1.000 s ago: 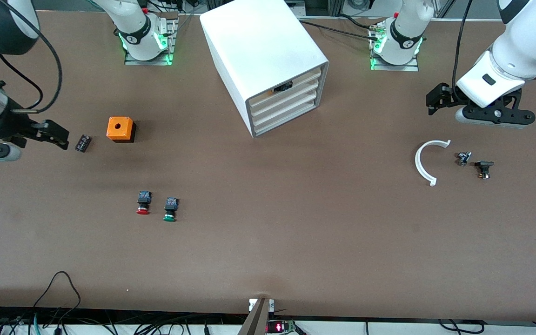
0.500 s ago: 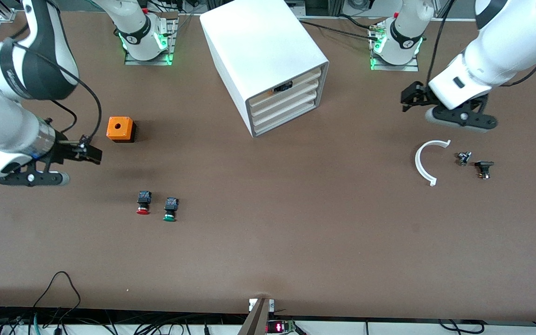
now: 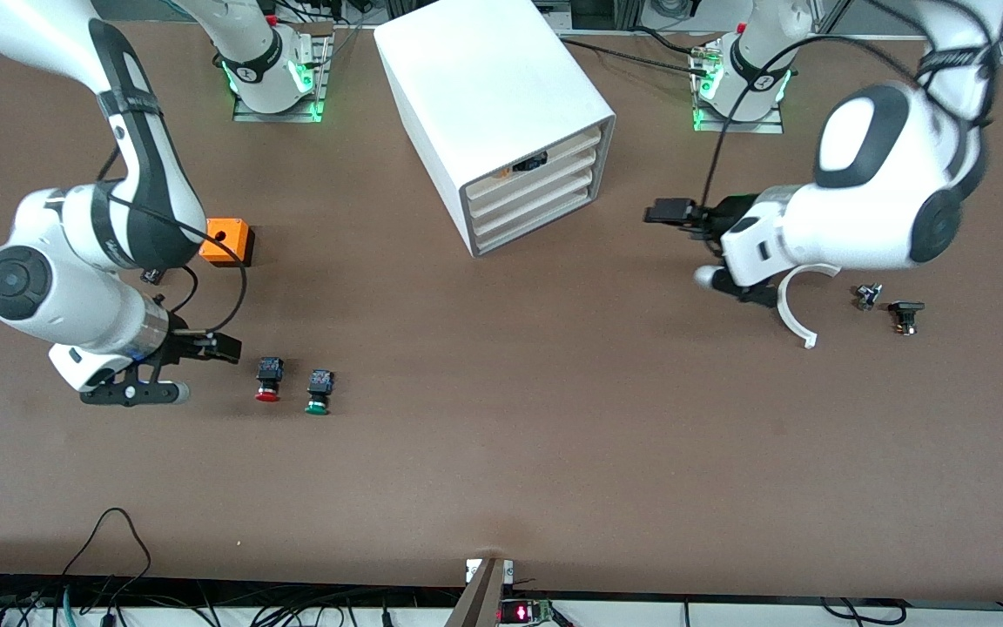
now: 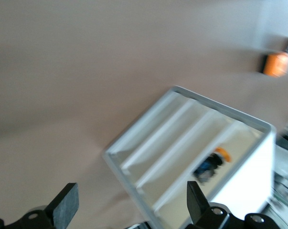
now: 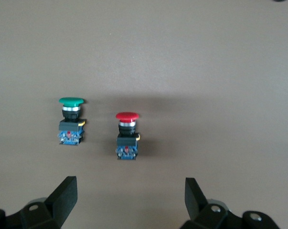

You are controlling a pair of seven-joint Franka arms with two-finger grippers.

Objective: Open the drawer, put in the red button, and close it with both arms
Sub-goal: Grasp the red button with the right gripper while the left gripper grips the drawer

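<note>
Black fingers of the right gripper (image 3: 221, 348) stand spread wide and hold nothing, hanging well above the table, short of the red button (image 3: 268, 380), which lies on its side on the table (image 3: 554, 435) with its long axis running from the black-blue body to the red cap, the cap pointing toward the front camera; the green button (image 3: 319, 392) lies alongside it the same way. Spread wide and empty too, the left gripper (image 3: 671, 212) hangs near the cabinet (image 3: 493, 113), facing its stacked fronts, where the drawer (image 3: 529, 179), second from the top, sits pushed in.
</note>
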